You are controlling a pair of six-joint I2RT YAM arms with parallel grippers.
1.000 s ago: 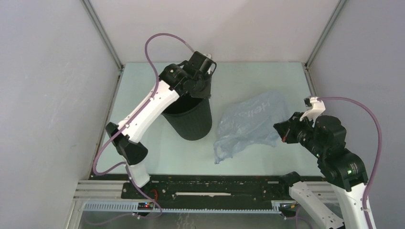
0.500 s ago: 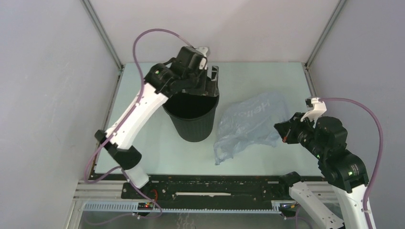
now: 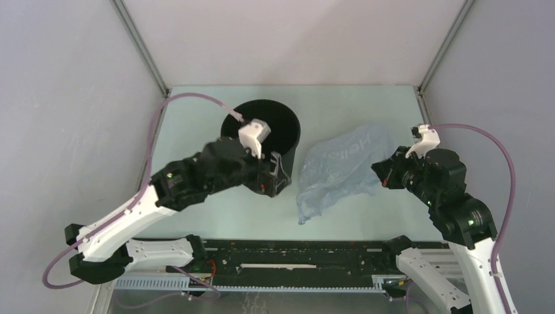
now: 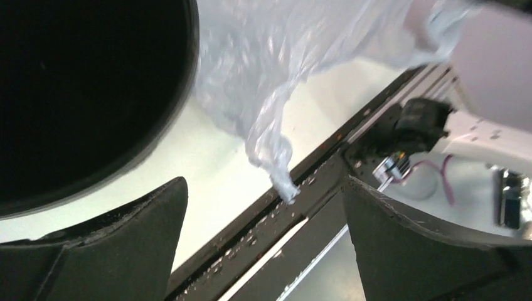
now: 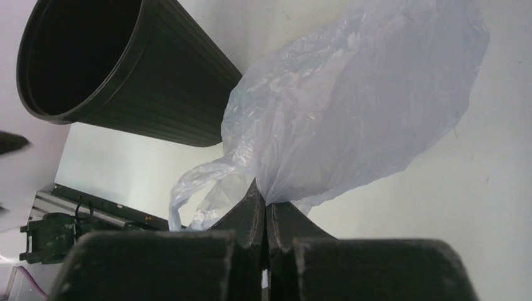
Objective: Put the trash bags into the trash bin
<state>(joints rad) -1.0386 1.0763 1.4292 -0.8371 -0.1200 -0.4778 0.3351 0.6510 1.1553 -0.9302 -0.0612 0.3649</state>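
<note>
My right gripper [image 5: 265,199] is clamped on a fold of the bag [image 5: 351,106], which spreads crumpled over the table [image 5: 495,226] ahead of my fingers, close to the upright bin [image 5: 169,106] to its left. My left gripper [image 4: 265,188] is spread wide and holds nothing, with the bin's mouth just ahead-left.

On trash bag [image 3: 343,163]: faint white txt, prob "Hello", only partly legible
</note>
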